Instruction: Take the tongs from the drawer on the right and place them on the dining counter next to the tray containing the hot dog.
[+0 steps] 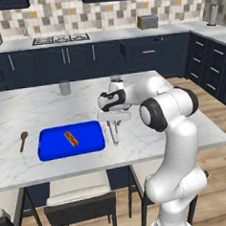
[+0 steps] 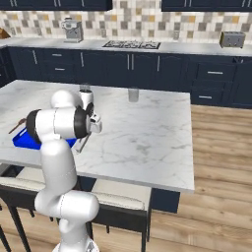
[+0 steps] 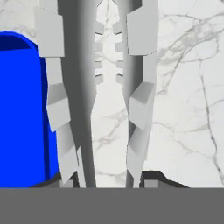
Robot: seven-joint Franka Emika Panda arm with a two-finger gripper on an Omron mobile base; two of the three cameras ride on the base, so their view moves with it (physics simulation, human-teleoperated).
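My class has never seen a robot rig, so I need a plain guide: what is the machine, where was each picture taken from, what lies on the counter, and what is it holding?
The machine is a white robot arm with a two-finger gripper. Two pictures come from cameras behind the arm, left and right; the third looks along the gripper itself. On the marble dining counter lies a blue tray holding a hot dog, with a wooden spoon to its left. The gripper is shut on silver tongs, pointing down beside the tray's right edge.
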